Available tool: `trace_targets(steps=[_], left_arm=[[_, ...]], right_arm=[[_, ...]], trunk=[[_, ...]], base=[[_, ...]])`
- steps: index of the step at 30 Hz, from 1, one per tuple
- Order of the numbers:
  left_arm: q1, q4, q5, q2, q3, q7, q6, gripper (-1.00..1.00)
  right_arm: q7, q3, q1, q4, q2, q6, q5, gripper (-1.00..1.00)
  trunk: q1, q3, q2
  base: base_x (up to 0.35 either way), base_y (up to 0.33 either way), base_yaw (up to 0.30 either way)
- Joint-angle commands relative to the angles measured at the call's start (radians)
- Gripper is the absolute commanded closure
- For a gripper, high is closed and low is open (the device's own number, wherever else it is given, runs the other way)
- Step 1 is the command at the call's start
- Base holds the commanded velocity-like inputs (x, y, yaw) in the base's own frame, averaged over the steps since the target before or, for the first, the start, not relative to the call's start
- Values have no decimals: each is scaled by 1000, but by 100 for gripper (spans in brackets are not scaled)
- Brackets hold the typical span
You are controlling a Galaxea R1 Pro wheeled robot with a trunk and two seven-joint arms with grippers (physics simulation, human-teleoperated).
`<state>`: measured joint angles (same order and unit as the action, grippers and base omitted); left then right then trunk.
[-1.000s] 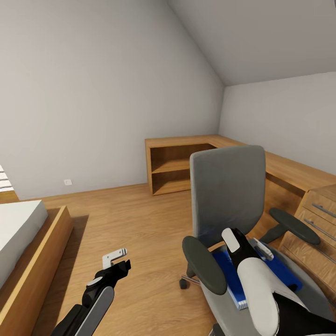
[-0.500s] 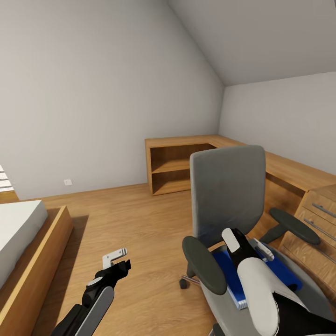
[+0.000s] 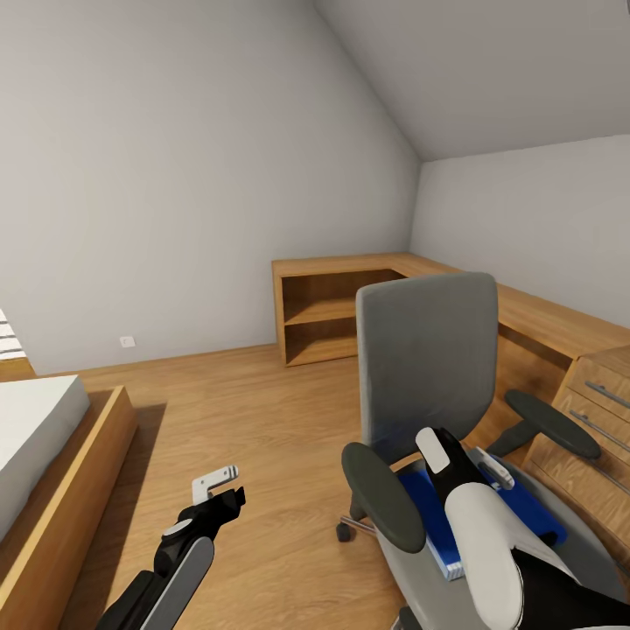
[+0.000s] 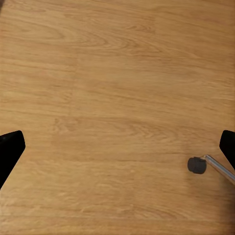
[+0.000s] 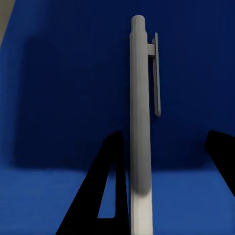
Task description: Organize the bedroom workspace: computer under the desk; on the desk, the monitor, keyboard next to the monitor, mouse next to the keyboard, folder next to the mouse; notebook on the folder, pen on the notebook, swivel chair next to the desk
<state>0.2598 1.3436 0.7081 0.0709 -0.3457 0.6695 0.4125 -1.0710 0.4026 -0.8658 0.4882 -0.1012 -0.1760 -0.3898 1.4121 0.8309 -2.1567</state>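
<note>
The grey swivel chair [image 3: 426, 350] stands on the wood floor with the bright blue folder [image 3: 525, 503] flat on its seat. In the right wrist view the pale grey pen [image 5: 139, 107] lies on the folder [image 5: 58, 196]. My right gripper [image 5: 164, 166] is open and straddles the pen, which sits close against one black finger [image 5: 110, 181]. In the head view my right gripper [image 3: 490, 464] hangs just above the folder. My left gripper [image 3: 219, 492] is open over bare floor, left of the chair. The computer, monitor, keyboard, mouse and notebook are out of view.
An oak shelf unit [image 3: 319, 306] runs along the far wall behind the chair. Light oak drawers [image 3: 595, 411] with bar handles stand at its right. A wood-framed bed [image 3: 52, 472] lies at the left. A chair caster [image 4: 197, 165] shows in the left wrist view.
</note>
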Motion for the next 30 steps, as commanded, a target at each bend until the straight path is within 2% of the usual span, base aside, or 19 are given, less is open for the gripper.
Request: trace_targets(steps=[1, 30], left_arm=[[1, 2, 7, 1, -3, 9, 2, -100], [1, 2, 14, 1, -3, 9, 2, -100]], right_arm=[[-3, 9, 1, 1, 0, -10, -6, 100], [-6, 10, 1, 3, -1, -10, -4, 100]], trunk=[[0, 1, 0], [0, 1, 0]], base=[[0, 0, 0], [0, 0, 0]])
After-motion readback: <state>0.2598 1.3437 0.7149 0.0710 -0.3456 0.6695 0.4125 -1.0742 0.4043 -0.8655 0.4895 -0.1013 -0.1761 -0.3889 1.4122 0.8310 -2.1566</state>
